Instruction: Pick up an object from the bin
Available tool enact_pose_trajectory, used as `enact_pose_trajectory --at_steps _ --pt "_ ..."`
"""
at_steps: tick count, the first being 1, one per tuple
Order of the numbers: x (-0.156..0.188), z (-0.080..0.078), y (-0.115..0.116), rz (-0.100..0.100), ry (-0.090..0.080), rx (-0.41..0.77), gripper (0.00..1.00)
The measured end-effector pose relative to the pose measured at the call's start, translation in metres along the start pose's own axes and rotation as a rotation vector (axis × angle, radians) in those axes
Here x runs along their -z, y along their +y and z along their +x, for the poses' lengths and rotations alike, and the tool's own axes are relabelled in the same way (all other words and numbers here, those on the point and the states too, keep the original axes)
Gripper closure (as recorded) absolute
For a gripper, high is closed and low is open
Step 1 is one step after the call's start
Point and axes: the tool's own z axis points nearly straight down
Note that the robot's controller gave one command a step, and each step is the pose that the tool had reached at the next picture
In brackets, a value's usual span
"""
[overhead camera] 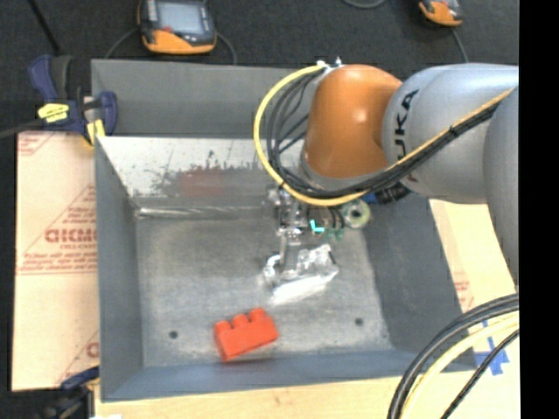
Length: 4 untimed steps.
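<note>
My gripper (288,238) reaches down into the middle of the bin from under the orange wrist cover. Directly below it, and touching or nearly touching it, lies a clear, shiny plastic piece (304,276) on the bin floor; the gripper's lower end overlaps the piece's left side. An orange-red toy brick (246,333) with studs along its top lies near the front wall of the bin, down and to the left of the gripper and well apart from it.
The arm and its looped cables cover the bin's right rear part. A small green and white item (354,216) shows just under the cover, right of the gripper; whether it is loose or part of the robot is unclear.
</note>
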Motion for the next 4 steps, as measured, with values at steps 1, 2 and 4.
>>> enact_pose_trajectory --at_steps 1,2,4 --pt "-0.049 0.083 0.010 0.001 0.002 0.181 0.00" --pt "-0.097 0.114 0.054 0.003 -0.020 0.459 0.00" --pt "0.007 0.116 0.059 0.002 -0.013 0.423 1.00"
